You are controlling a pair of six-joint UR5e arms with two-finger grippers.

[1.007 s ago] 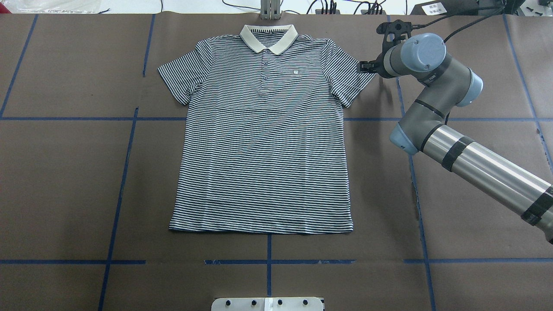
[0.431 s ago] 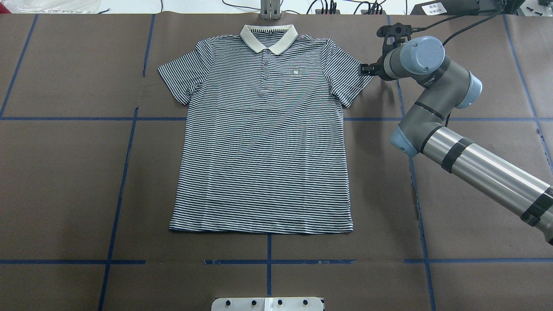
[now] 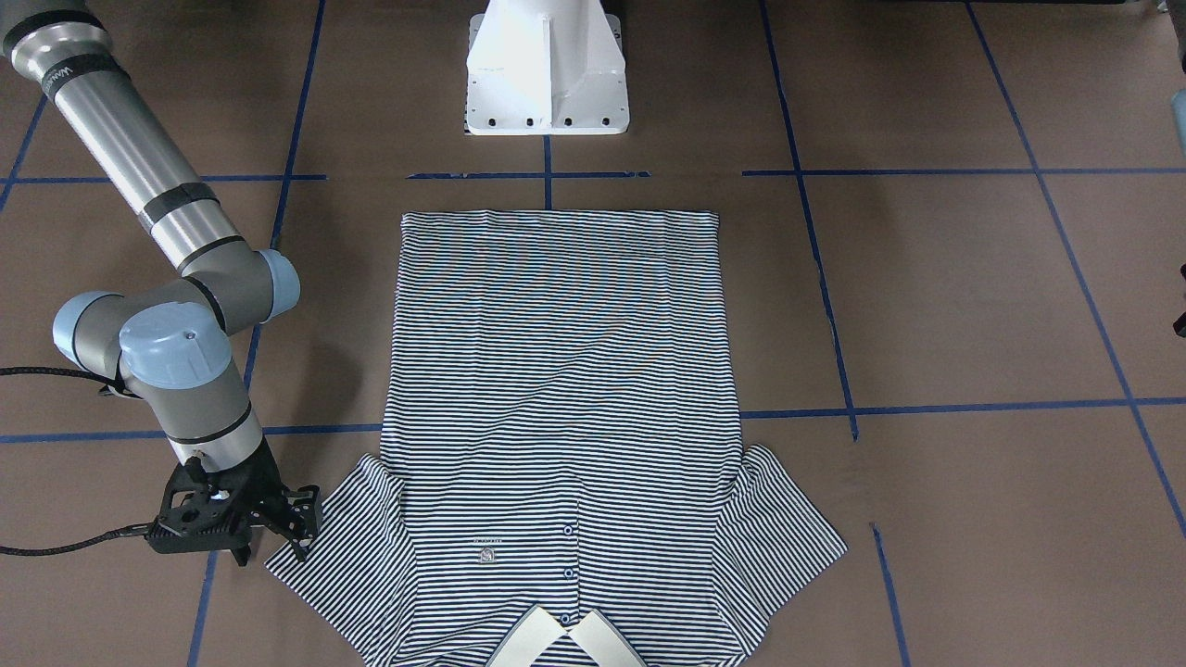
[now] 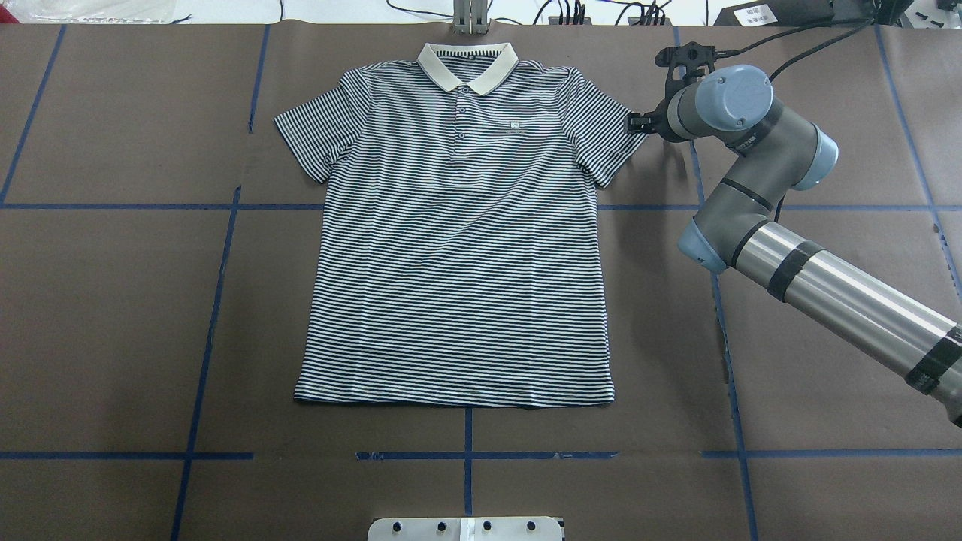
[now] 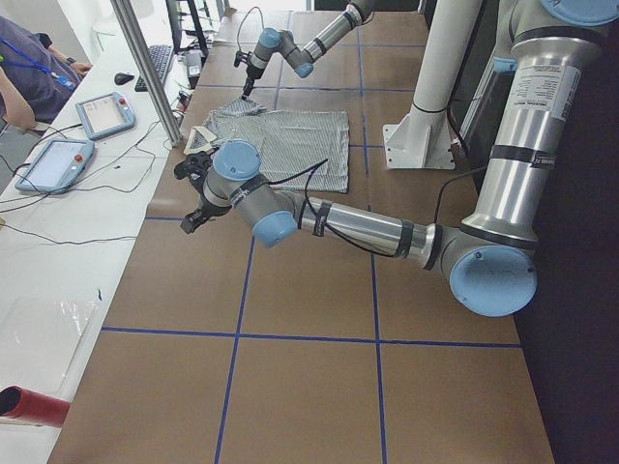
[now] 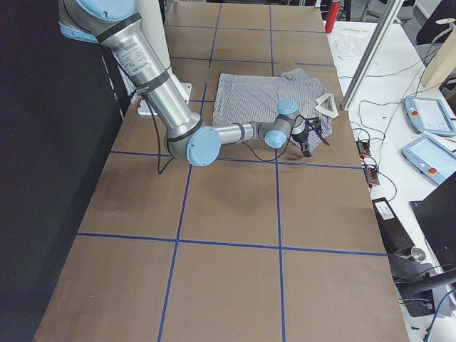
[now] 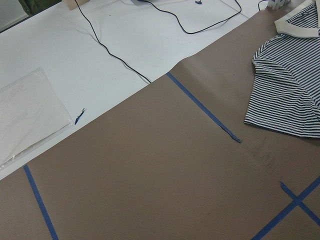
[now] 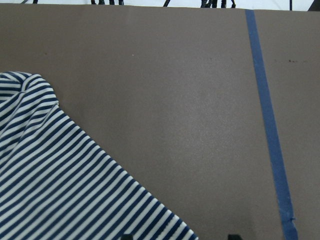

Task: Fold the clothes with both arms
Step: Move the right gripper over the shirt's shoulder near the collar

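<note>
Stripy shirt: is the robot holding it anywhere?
No, nothing is held yet. The right gripper has its fingers open at the sleeve edge of the shirt, which lies flat.

I see the polo shirt (image 4: 458,248) flat, front up, sleeves spread; right gripper (image 4: 633,120) beside one sleeve, jaws apart.

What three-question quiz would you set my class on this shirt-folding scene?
1. True or false: the shirt is already folded in half.
2. The right gripper is at the edge of which part? A hem, B sleeve, C collar.
3. Fill in: the right gripper's jaws stand ___.

Key: 1 false, it lies flat, front up. 2 B. 3 open.
</note>
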